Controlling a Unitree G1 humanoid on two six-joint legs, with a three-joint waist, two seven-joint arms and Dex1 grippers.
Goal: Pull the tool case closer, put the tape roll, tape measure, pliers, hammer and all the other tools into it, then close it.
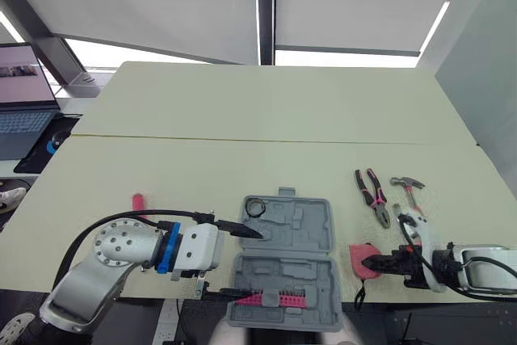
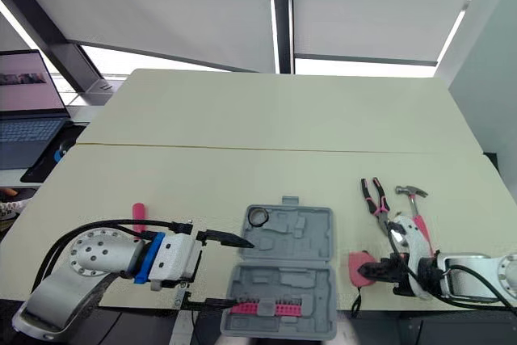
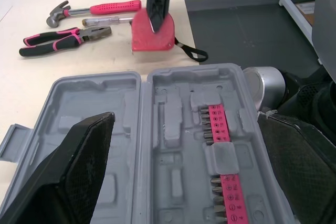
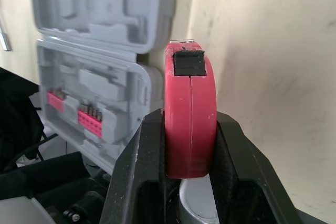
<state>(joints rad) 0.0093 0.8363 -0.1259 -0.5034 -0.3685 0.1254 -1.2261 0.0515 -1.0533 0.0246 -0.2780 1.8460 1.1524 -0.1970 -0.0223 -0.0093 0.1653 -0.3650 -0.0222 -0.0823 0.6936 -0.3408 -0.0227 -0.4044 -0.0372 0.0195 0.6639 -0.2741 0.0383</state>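
Head view: the open tool case (image 1: 311, 224) lies at the table's (image 1: 242, 119) near edge, with the tape roll (image 1: 256, 207) in its far-left corner. The pliers (image 1: 372, 194) and hammer (image 1: 409, 191) lie near the right edge.

Left wrist view: the left gripper (image 3: 185, 119) (fingers spread wide) hovers over the case.

Right wrist view: the right gripper (image 4: 189, 116) clamps the red tape measure (image 4: 186, 77) beside the case.

1. The grey tool case (image 1: 284, 271) lay open on the bench (image 1: 242, 119), a tape roll (image 1: 255, 208) in its far half.
2. The left pincer (image 1: 241, 262) stood spread at its left edge.
3. The right pincer (image 1: 378, 264) held the red tape measure (image 1: 360, 258); pliers (image 1: 371, 195) and hammer (image 1: 408, 190) lay beyond.
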